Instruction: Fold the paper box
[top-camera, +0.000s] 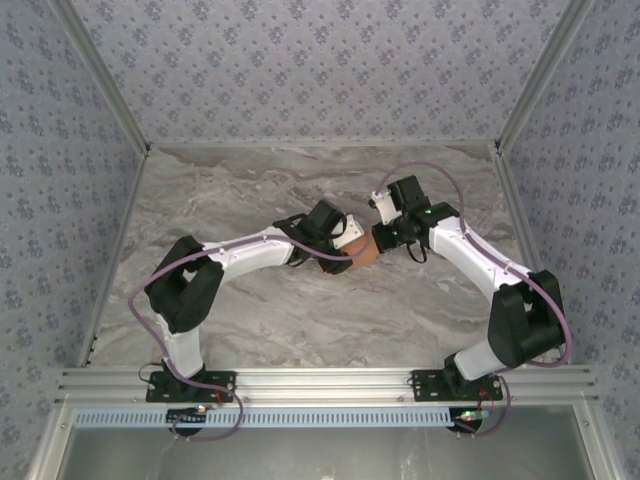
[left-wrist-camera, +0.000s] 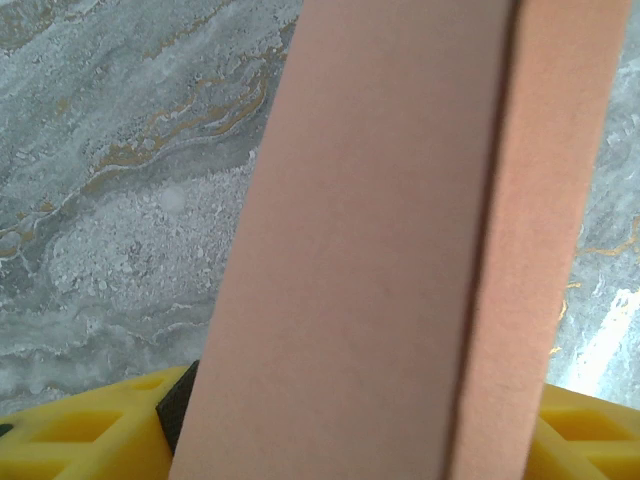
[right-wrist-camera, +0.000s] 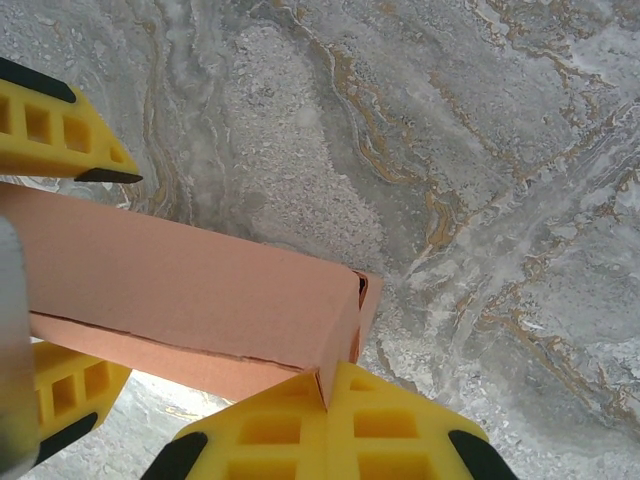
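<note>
The paper box (top-camera: 362, 248) is a salmon-orange flat rectangular box held off the marble table (top-camera: 250, 190) between the two arms at mid-table. My left gripper (top-camera: 348, 247) spans its width, and its yellow fingers (right-wrist-camera: 60, 130) sit against the box's two long sides. Seen from the left wrist, the box (left-wrist-camera: 380, 250) covers most of the picture and runs up from between the left gripper (left-wrist-camera: 350, 445). My right gripper (right-wrist-camera: 328, 385) is shut on the thin corner edge at the box's (right-wrist-camera: 180, 280) end, beside a slightly open end flap (right-wrist-camera: 366, 300).
Patterned walls (top-camera: 60, 200) and metal posts (top-camera: 110, 100) enclose the table on three sides. An aluminium rail (top-camera: 320, 380) carries both arm bases along the near edge. Bare marble lies around the box on all sides.
</note>
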